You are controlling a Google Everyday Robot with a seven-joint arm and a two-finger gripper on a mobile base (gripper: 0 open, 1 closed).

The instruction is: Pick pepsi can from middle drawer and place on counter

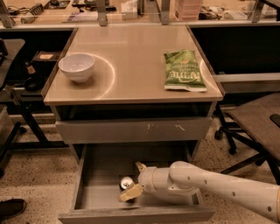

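Observation:
The pepsi can (126,182) stands upright on the grey floor of the open middle drawer (80,189), silver top facing up. My gripper (135,180) reaches into the drawer from the right on a white arm. Its fingers are spread, one tan fingertip (140,166) behind the can and one in front, with the can at the tips between them. The tan counter (140,48) tops the cabinet above.
A white bowl (77,66) stands on the counter's left and a green chip bag (184,70) on its right. A shut drawer front with white scuffs (131,130) hangs above the open drawer. A chair (258,122) stands right; a cluttered workbench (131,11) runs behind.

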